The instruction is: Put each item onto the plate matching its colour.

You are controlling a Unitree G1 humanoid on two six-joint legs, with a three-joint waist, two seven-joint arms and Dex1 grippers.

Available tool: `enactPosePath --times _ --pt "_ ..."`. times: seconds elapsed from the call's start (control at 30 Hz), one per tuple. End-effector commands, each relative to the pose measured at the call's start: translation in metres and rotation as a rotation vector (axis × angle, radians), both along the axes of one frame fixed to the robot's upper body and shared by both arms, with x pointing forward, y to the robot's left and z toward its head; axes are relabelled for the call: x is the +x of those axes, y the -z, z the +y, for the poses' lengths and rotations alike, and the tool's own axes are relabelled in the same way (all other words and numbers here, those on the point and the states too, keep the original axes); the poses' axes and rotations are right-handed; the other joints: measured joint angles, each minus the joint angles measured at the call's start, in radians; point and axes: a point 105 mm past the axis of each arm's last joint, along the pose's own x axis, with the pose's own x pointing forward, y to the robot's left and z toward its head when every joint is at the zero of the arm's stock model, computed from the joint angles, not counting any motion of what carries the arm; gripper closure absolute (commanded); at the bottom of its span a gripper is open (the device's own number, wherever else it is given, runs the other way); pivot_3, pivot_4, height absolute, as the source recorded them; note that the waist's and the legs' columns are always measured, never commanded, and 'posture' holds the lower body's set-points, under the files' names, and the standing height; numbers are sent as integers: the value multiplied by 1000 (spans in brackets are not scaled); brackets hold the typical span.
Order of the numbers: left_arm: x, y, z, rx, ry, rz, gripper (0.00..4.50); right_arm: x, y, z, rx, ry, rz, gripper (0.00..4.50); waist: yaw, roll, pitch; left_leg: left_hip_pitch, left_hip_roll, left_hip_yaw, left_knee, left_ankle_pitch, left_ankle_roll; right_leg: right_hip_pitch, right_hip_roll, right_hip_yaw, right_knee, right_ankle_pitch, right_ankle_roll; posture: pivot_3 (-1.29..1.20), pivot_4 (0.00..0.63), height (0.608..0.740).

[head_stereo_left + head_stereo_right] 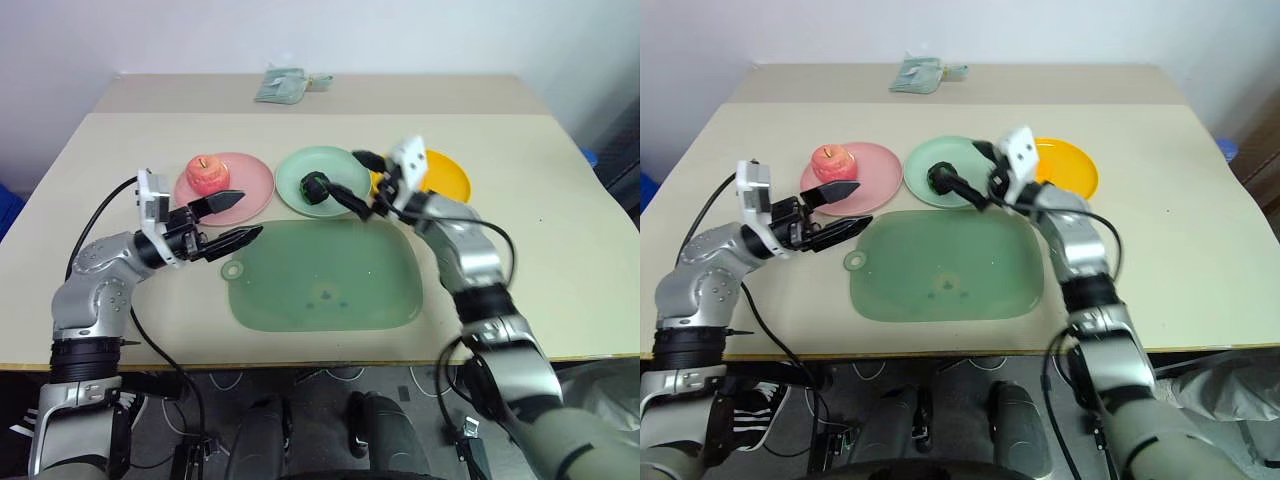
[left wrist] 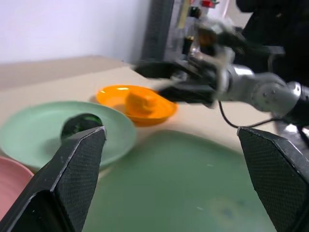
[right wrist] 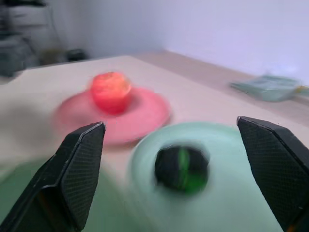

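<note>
All three items sit on matching plates, the dark green object (image 1: 316, 186) freshly on the mint plate (image 1: 345, 165); the right end effector (image 1: 360, 183) and left end effector (image 1: 238, 217), both spread and empty, need only withdraw.

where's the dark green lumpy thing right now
The dark green-and-black lumpy object sits on the mint green plate, the middle one of three, between the pink plate and the orange plate, beside the right gripper.

Lab (bare wall), table (image 1: 560, 180), cabling (image 1: 170, 370)

Table top (image 1: 560, 200): matt, smooth beige laminate. Green mat (image 1: 325, 275): smooth, slightly glossy plastic. Orange plate (image 2: 120, 94): glossy plastic. Gripper fingers (image 2: 77, 164): finely textured black.
</note>
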Motion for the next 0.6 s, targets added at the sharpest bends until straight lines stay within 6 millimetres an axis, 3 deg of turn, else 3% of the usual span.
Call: enactPosePath --times 0.03,0.2,0.37,0.5,0.6 --pt "-10 -9 -3 -1 78 -22 0 -37 -30 -14 11 -83 -80 68 -4 0 0 0 0 0 0 0 0 0 0 0 0 0 0 0 150 740" --pt "-7 1 -3 21 142 42 0 -76 -21 -49 -98 -57 -19 68 -3 0 0 4 1 0 0 0 0 1 3 0 1 -2 -4 0 150 740" --pt "4 4 -6 39 197 45 0 -101 -16 -77 -202 48 5 68 3 0 0 2 0 0 0 0 0 1 2 0 -1 -3 -4 0 150 740" --pt "18 1 -9 55 197 14 0 -108 -5 -102 -270 183 38 68 15 -1 -1 2 0 1 1 0 0 1 2 1 -1 -3 -5 0 150 740" --pt "25 -5 -11 53 202 -11 0 -111 -9 -110 -281 234 26 68 19 -1 -1 2 0 1 1 0 0 1 2 1 -1 -3 -5 0 150 740"
